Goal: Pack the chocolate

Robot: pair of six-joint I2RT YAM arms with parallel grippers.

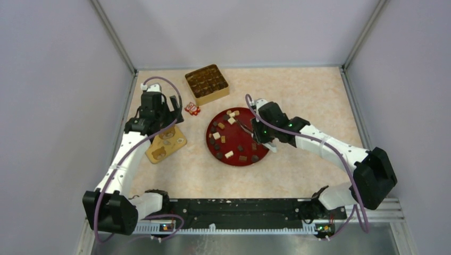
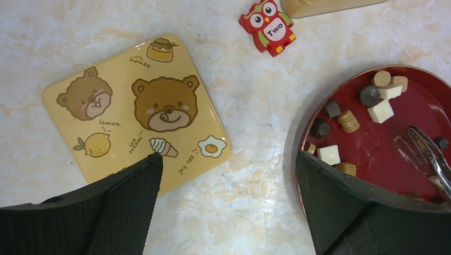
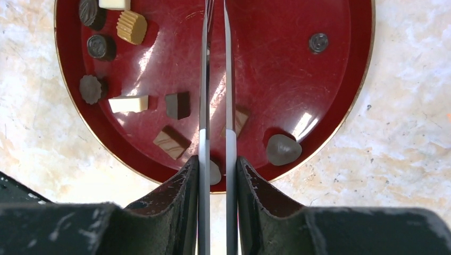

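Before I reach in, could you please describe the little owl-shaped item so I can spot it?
Find the gold partitioned box at the far side. Off its near-left corner lies the owl. It alone is a bright-red figure with big eyes and "Two" on its white belly.

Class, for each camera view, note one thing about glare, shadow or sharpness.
Top external: even, soft light with no harsh shadows; the chocolates are too small for detail. Left wrist: the lid prints sharp, the near fingers are dark, and the tongs look smeared. Right wrist: white glare streaks on the red plate.
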